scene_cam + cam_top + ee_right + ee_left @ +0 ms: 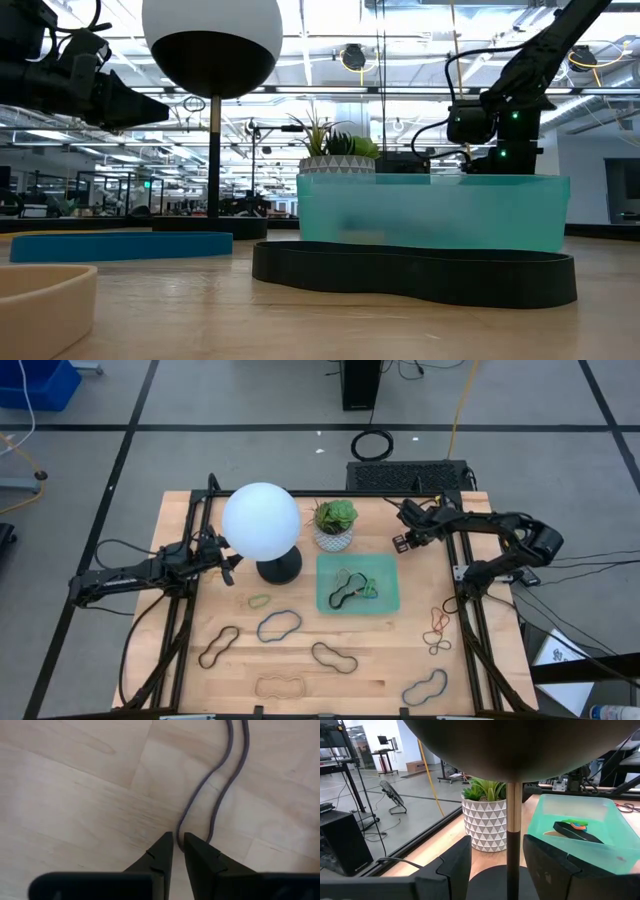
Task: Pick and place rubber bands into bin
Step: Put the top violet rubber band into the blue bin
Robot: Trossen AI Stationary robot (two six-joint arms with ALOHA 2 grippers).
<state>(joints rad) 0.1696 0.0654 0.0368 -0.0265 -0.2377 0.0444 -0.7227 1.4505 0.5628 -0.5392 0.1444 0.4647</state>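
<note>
The mint-green bin (388, 600) stands mid-table with several rubber bands (352, 589) in it. More bands lie loose on the wood: green (259, 601), blue (279, 625), black (218, 646), tan (279, 685), and an orange-brown cluster (437, 628). My right gripper (404, 542) is beyond the bin's far right corner, pointing down at the table. It is shut (178, 845) on a thin grey rubber band (220, 775). My left gripper (230, 563) is open beside the lamp base. Its fingers (495, 857) point towards the lamp pole (513, 815) without touching it. My right gripper pinches one strand at the end of the grey band's loop (180, 831) between its two fingertips. The other strand (210, 832) passes outside one finger. The fingers come from above, pointing down. The rest of the band lies slack on the table.
A globe lamp (261, 520) on a black base (278, 568) stands left of the bin. A white plant pot (334, 525) stands at the bin's far side. A black band (415, 272) and a blue band (120, 245) lie near the front edge. Black rails run along both table sides.
</note>
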